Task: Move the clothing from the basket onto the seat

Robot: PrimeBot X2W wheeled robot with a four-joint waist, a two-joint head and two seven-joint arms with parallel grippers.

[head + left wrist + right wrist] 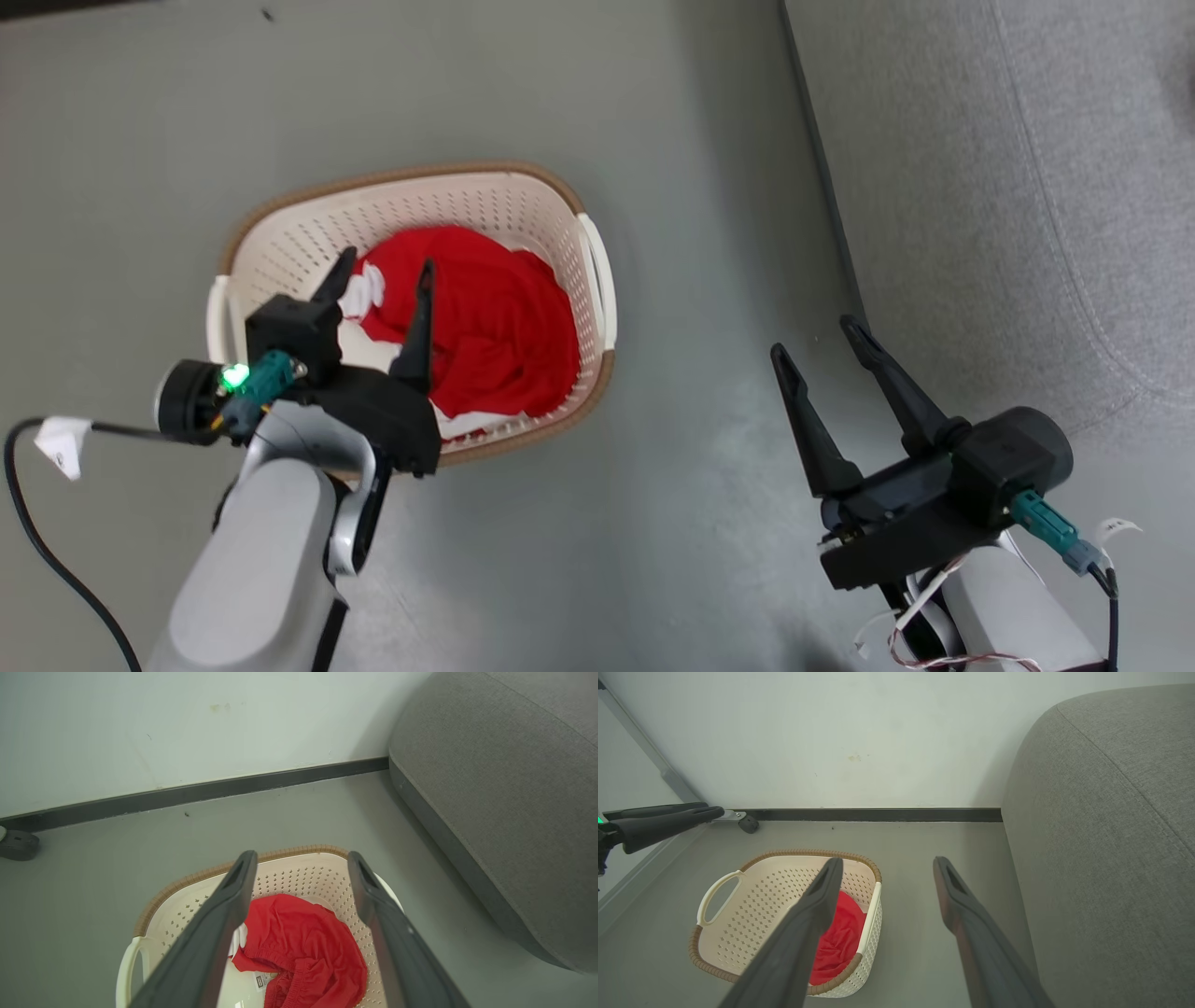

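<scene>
The left gripper [387, 259], wide open and empty, is hovering well above the soft red clothing [504, 327] in the cream perforated plastic basket [308, 233], needing to dip and close, the right gripper [814, 338] hanging equally open and empty near the light grey fabric seat [1008, 187].

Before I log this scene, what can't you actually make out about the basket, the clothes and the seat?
Head view: the left gripper covers part of the clothing; the garment count is unclear.
Left wrist view: the paper label in the basket is too small to read.
Every view: the seat is cut off by the frame edge.
</scene>
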